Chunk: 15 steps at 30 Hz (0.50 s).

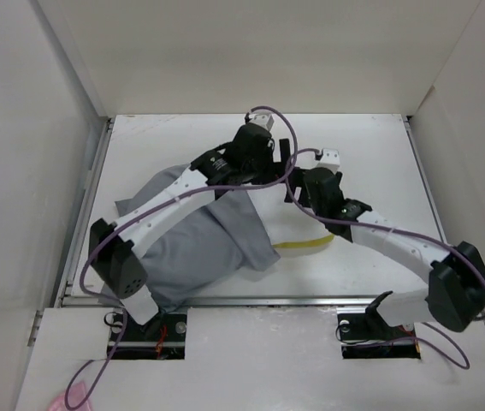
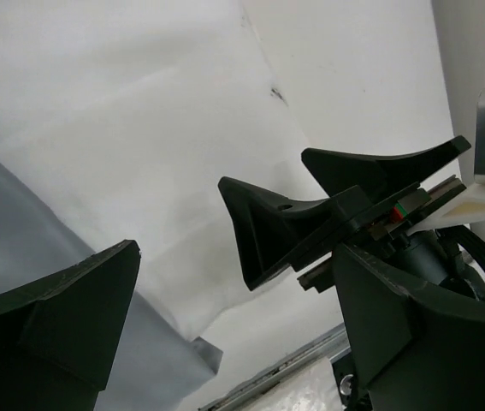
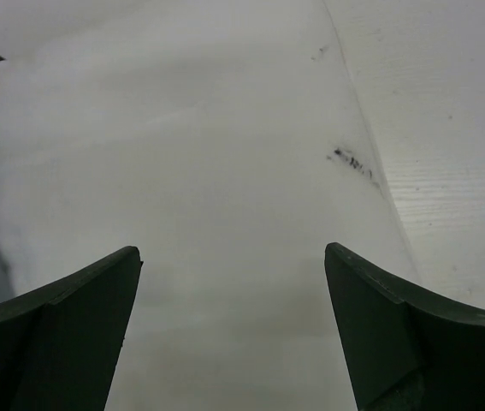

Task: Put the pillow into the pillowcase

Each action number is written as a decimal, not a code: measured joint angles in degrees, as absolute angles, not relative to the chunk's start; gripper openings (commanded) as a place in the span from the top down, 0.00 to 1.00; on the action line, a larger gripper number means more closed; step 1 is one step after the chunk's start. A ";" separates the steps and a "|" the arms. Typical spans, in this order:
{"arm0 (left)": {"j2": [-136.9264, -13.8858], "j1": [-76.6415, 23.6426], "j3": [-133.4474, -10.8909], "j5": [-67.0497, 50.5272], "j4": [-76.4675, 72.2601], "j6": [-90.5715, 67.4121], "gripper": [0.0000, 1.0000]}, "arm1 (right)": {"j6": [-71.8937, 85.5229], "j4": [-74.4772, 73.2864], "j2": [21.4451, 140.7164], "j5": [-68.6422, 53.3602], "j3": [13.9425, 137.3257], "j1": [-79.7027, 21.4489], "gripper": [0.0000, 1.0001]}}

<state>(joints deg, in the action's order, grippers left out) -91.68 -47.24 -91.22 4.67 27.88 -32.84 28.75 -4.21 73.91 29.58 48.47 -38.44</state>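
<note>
The grey pillowcase (image 1: 199, 240) lies wrinkled at the left middle of the table. The white pillow (image 1: 298, 224) sticks out of it to the right, its yellow trim (image 1: 304, 246) at the near edge. My left gripper (image 1: 278, 158) is open over the pillow's far end. My right gripper (image 1: 295, 186) is open just beside it, over the pillow. The left wrist view shows the pillow (image 2: 139, 128), the pillowcase (image 2: 11, 231), my open left gripper (image 2: 233, 257) and the right gripper's fingers (image 2: 268, 223). In the right wrist view the open gripper (image 3: 233, 253) hangs over the pillow (image 3: 225, 145).
The white table (image 1: 362, 145) is walled on the left, back and right. A metal rail (image 1: 251, 300) runs along its near edge. Bare table (image 3: 447, 103) lies right of the pillow. Purple cables loop round both arms.
</note>
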 measured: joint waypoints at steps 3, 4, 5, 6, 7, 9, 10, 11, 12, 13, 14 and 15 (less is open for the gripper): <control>-98.17 -43.81 -96.16 1.63 28.53 -33.36 0.15 | 25.52 -6.15 80.01 25.19 53.01 -33.65 0.07; -100.14 -42.83 -97.86 1.17 28.93 -33.58 0.17 | 24.67 -6.72 81.71 24.40 54.48 -32.51 0.07; -102.15 -42.02 -100.12 0.51 29.80 -33.71 0.17 | 23.88 -7.27 83.55 23.46 56.03 -31.42 0.07; -103.98 -41.25 -102.06 -0.16 30.50 -33.78 0.19 | 23.33 -7.53 85.12 22.68 57.32 -30.39 0.07; -105.34 -40.56 -103.31 -1.17 30.65 -34.00 0.21 | 22.68 -7.64 86.41 21.67 58.30 -29.47 0.07; -106.76 -39.29 -103.98 -3.66 30.06 -34.17 0.19 | 21.39 -7.81 88.09 19.33 59.46 -28.01 0.07; -106.78 -38.59 -103.18 -5.48 28.86 -33.78 0.17 | 20.73 -7.81 88.60 17.82 59.83 -27.40 0.07; -106.48 -38.04 -102.26 -7.94 26.87 -33.23 0.10 | 20.10 -7.90 88.95 16.49 60.23 -26.89 0.07; -105.86 -37.06 -100.31 -9.41 25.15 -32.73 0.08 | 19.22 -8.14 89.27 15.25 60.77 -26.52 0.07; -104.90 -36.10 -98.08 -11.35 22.96 -32.10 0.08 | 18.39 -8.43 89.62 14.24 61.58 -26.20 0.07; -104.18 -35.14 -96.95 -10.76 22.79 -30.68 0.08 | 18.33 -8.58 89.93 13.89 62.22 -25.69 0.07; -103.50 -33.12 -95.81 -10.50 23.35 -29.36 0.08 | 18.13 -8.58 89.93 13.65 62.87 -24.67 0.07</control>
<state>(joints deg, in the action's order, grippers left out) -103.50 -33.12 -95.81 -10.50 23.35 -29.36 18.13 -8.58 89.93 13.65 62.87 -24.67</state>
